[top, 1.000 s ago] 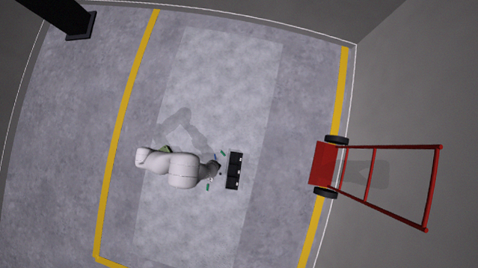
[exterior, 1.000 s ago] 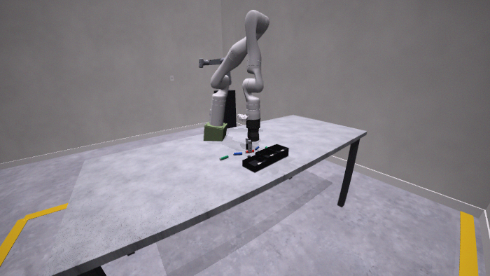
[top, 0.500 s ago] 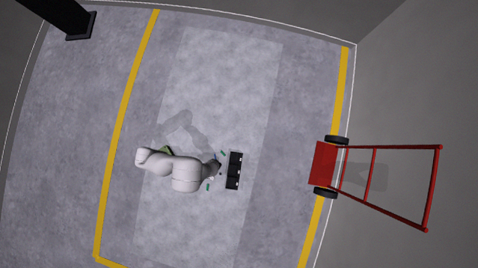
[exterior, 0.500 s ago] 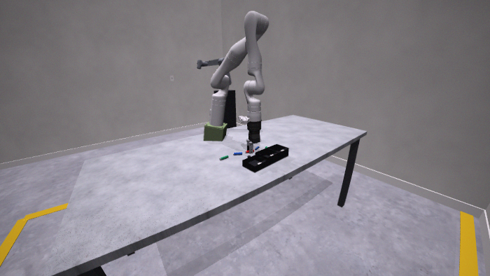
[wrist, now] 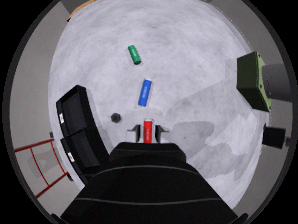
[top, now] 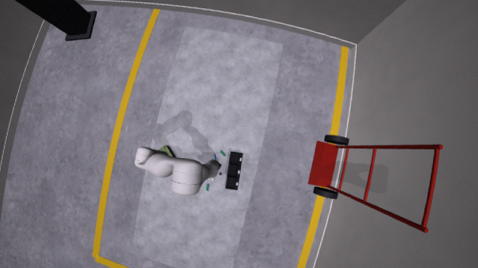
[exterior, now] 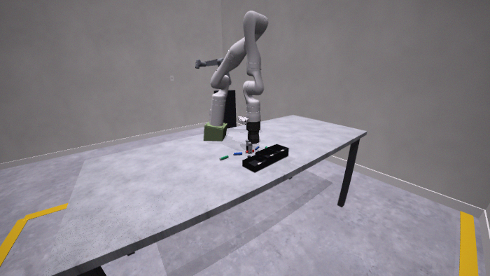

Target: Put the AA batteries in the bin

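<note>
- Gripper [wrist: 149, 137] is low over the table [exterior: 140, 196], fingers partly apart with nothing clamped, and the red battery [wrist: 149, 129] lies right between them.
- I'd drop straight down, keep it centred, then squeeze across the middle so it can't roll.
- Blue battery [wrist: 144, 92] and green one [wrist: 135, 54] sit further out.
- The black bins [exterior: 264, 158] are just beside me. I can't read which is P.
</note>
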`<state>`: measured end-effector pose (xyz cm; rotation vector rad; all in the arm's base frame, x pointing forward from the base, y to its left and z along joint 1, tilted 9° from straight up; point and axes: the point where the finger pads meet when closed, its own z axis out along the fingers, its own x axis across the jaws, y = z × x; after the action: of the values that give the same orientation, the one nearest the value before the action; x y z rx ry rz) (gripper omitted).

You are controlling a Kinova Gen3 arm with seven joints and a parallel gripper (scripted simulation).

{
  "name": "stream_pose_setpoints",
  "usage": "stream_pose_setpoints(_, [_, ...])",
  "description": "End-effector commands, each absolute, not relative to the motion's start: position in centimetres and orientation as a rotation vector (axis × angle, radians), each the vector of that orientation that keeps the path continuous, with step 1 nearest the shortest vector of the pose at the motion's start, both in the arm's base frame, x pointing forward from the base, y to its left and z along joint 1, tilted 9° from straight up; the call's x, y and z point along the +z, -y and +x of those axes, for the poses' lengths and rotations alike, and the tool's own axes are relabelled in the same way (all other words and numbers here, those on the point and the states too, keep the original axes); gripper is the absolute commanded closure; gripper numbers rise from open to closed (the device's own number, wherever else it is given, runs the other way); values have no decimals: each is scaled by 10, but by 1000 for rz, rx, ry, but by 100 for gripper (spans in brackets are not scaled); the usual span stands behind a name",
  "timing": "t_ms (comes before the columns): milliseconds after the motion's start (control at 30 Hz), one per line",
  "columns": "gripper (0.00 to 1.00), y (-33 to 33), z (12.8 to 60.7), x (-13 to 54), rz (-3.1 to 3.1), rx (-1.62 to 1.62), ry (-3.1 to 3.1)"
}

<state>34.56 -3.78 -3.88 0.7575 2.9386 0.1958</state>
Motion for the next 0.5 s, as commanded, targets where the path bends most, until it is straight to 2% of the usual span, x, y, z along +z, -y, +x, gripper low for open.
stream_pose_setpoints(0, [40,37,346,-38,756,196,-2938])
stream_pose_setpoints(67, [40,37,347,-38,756,196,-2938])
stream_pose_setpoints(100, [69,37,347,-38,756,196,-2938])
stream_pose_setpoints(467, [69,37,347,-38,756,196,-2938])
